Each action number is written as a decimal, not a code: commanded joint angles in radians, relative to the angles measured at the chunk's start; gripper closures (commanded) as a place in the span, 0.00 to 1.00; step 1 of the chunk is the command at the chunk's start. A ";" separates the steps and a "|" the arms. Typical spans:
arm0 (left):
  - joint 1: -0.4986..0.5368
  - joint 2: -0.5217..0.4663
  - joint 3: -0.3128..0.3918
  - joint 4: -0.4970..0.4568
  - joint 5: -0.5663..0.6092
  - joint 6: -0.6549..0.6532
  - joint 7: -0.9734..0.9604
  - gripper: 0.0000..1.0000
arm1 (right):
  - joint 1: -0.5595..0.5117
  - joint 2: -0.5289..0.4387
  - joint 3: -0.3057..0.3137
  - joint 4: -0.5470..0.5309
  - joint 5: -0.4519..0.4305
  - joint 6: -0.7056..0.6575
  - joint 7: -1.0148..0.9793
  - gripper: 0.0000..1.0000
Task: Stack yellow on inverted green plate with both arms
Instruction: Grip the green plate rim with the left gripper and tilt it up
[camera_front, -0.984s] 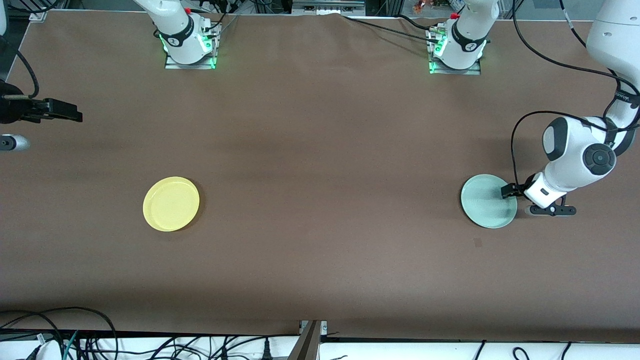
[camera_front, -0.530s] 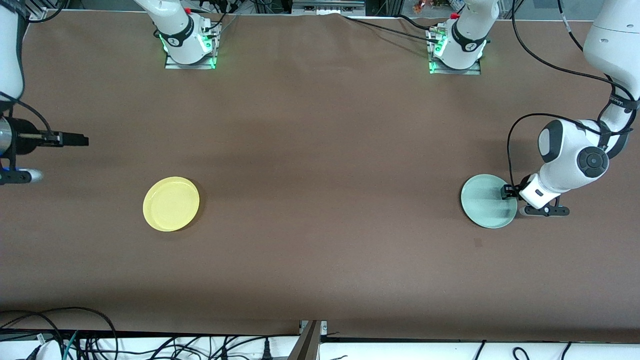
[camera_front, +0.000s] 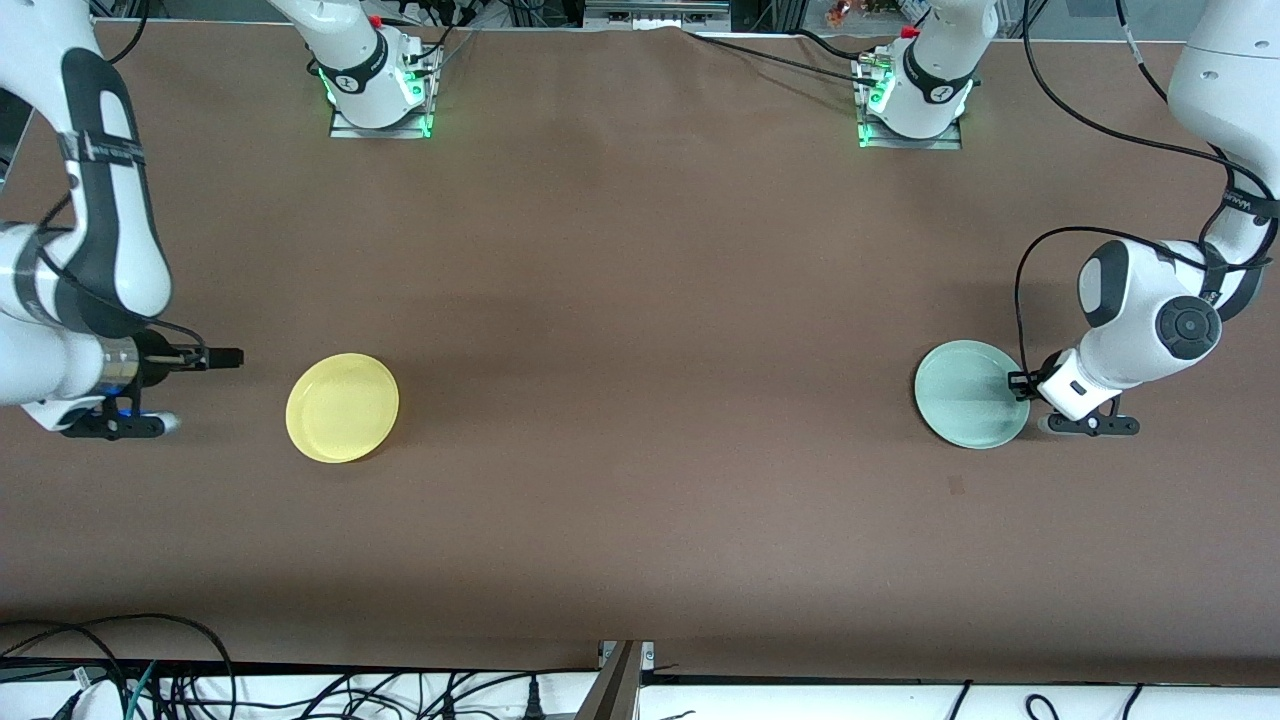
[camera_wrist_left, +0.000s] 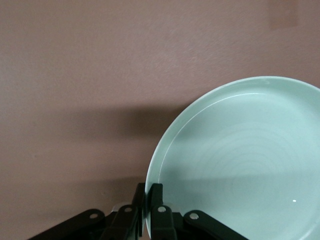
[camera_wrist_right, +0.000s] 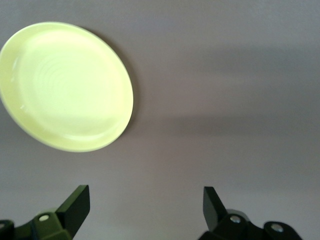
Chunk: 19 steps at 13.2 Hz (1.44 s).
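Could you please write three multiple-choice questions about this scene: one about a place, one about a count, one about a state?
1. Where does the green plate lie?
A. toward the left arm's end of the table
B. on the yellow plate
C. between the two arm bases

2. How many plates are on the table?
A. one
B. two
C. three

3. What is the state of the left gripper?
A. open above the yellow plate
B. open beside the green plate
C. shut on the green plate's rim

Answers:
1 A, it lies alone toward that end, apart from the yellow plate.
2 B, one yellow and one green.
3 C, the left wrist view shows its fingers pinching the rim, while the right gripper stands open near the yellow plate.
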 joint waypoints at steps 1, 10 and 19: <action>-0.070 -0.028 -0.035 0.131 0.023 -0.234 -0.007 1.00 | -0.001 -0.038 0.009 -0.109 0.010 0.117 -0.007 0.00; -0.492 -0.005 -0.038 0.495 0.026 -0.735 -0.346 1.00 | -0.004 0.025 0.012 -0.289 0.175 0.425 -0.048 0.00; -0.951 0.052 -0.030 0.541 0.427 -1.002 -0.796 1.00 | -0.040 0.085 0.010 -0.284 0.343 0.471 -0.215 0.00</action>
